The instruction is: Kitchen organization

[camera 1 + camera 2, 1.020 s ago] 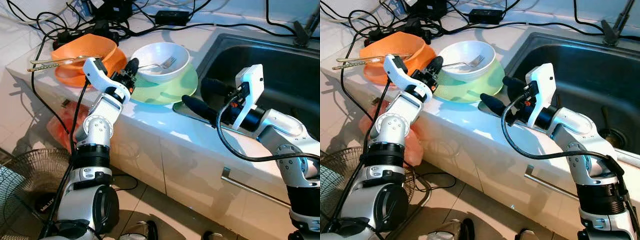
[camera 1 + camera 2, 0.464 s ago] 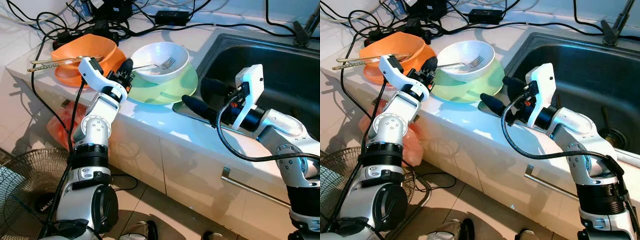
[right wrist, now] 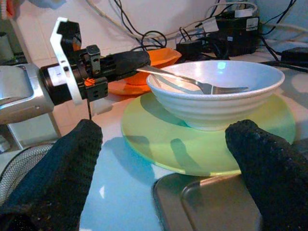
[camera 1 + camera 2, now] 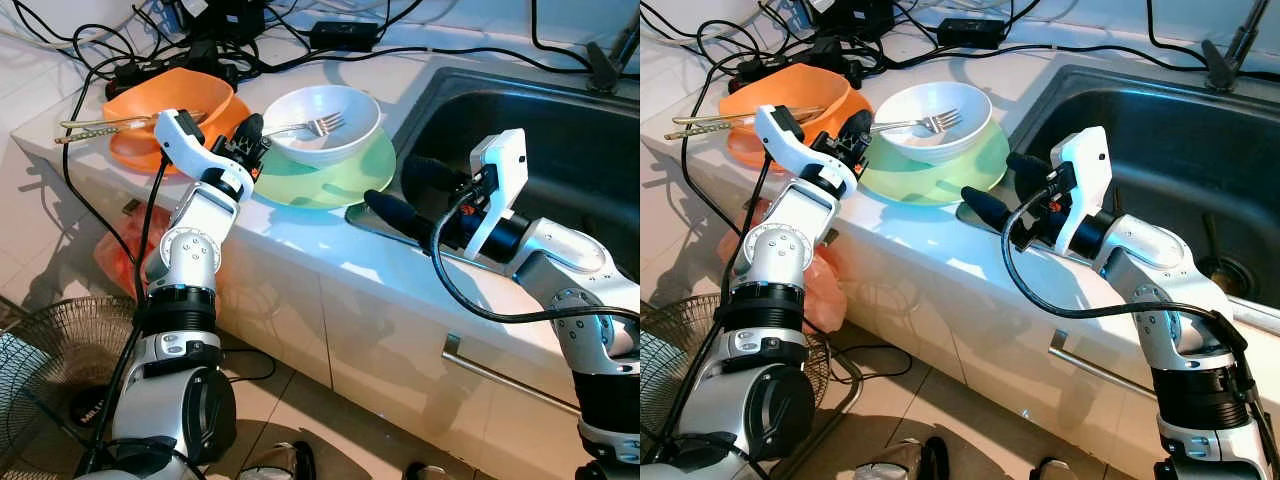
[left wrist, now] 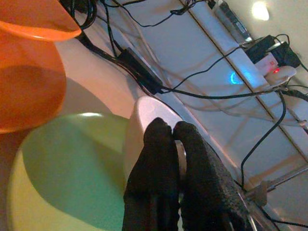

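1. your left gripper [image 4: 252, 130] sits at the near-left rim of the white bowl [image 4: 322, 124], its two black fingers [image 5: 163, 159] pressed together on the handle of the fork [image 4: 312, 125].
2. the fork runs from those fingers across the bowl's rim, its tines over the inside of the bowl. in the right wrist view you can see the handle slanting down from the gripper, with the tines [image 3: 226, 88] lying just inside the rim.
3. the white bowl stands upright on the green plate [image 4: 340, 175], and the plate lies flat on the white counter [image 4: 330, 250], close to the front edge.
4. just to the left of the plate you have an orange bowl [image 4: 160, 105] on an orange plate [image 4: 135, 152], with a pair of chopsticks [image 4: 100, 125] resting across the bowl's rim and sticking out to the left.
5. your right gripper [image 4: 398, 195] hovers over the counter's edge beside the sink [image 4: 560, 150], pointing toward the green plate. its fingers [image 3: 57, 173] are spread wide with nothing between them, and the plate and bowl show in the gap.
6. black cables [image 4: 250, 40] and a power strip lie tangled on the counter behind the dishes.
7. on the floor at the lower left you can see a fan [image 4: 50, 350], and an orange bag [image 4: 115, 255] hangs against the cabinet front below the counter.
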Tool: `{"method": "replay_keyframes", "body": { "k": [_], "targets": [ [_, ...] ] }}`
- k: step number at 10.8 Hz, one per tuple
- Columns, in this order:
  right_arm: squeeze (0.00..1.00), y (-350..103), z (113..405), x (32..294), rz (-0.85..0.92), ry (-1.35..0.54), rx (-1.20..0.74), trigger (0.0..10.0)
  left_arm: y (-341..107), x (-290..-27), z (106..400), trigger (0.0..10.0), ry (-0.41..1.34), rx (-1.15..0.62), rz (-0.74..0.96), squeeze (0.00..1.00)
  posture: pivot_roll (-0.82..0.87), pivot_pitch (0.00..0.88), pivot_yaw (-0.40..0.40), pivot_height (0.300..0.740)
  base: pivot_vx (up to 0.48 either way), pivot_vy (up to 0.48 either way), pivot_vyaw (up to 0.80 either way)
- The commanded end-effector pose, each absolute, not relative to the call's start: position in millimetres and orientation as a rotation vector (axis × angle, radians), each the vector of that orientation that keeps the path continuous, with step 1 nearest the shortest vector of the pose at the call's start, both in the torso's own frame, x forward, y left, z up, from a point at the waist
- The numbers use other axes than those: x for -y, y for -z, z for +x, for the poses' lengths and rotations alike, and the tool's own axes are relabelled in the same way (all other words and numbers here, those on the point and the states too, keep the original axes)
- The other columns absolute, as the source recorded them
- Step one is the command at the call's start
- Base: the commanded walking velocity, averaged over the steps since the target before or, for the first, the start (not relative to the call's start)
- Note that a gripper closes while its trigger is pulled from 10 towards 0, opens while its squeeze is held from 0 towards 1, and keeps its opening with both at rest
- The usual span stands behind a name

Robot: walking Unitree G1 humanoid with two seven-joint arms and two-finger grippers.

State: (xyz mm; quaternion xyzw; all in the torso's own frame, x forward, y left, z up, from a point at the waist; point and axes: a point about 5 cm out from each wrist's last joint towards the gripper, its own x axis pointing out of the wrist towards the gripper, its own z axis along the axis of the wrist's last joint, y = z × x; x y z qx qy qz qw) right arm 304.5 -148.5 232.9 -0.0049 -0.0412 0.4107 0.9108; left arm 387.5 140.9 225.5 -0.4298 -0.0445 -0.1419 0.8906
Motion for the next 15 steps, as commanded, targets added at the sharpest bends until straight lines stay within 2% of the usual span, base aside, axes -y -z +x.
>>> {"method": "replay_keyframes", "body": {
  "k": [1, 7, 10, 13, 15],
  "targets": [
    [0.00, -235.8, 305.4, 145.5, -0.013, -0.852, 0.100, 10.0, -240.2, -144.2, 386.9, 0.0, 0.304, 0.141, -0.880, 0.00, 0.01, 0.116, 0.135, 0.740, 0.000, 0.000, 0.00],
    [0.00, -237.9, 307.5, 145.5, 0.001, -0.840, 0.114, 10.0, -266.0, -134.4, 374.8, 0.0, 0.398, 0.225, -0.814, 0.00, 0.01, 0.110, 0.135, 0.740, 0.000, 0.000, 0.00],
    [0.00, -235.7, 313.4, 149.7, 0.056, -0.717, 0.133, 10.0, -273.2, -112.0, 352.9, 0.0, 0.537, 0.258, -0.624, 0.00, 0.01, 0.109, 0.134, 0.740, 0.000, 0.000, 0.00],
    [0.00, -236.3, 320.8, 155.4, 0.080, -0.562, 0.178, 10.0, -275.2, -92.9, 332.4, 0.0, 0.572, 0.321, -0.444, 0.00, 0.02, 0.105, 0.130, 0.740, 0.000, 0.000, 0.00],
    [0.00, -231.4, 323.1, 154.9, 0.095, -0.522, 0.163, 10.0, -277.1, -77.4, 314.3, 0.0, 0.584, 0.401, -0.308, 0.00, 0.01, 0.101, 0.126, 0.740, 0.000, 0.000, -0.66]
  ]
}}
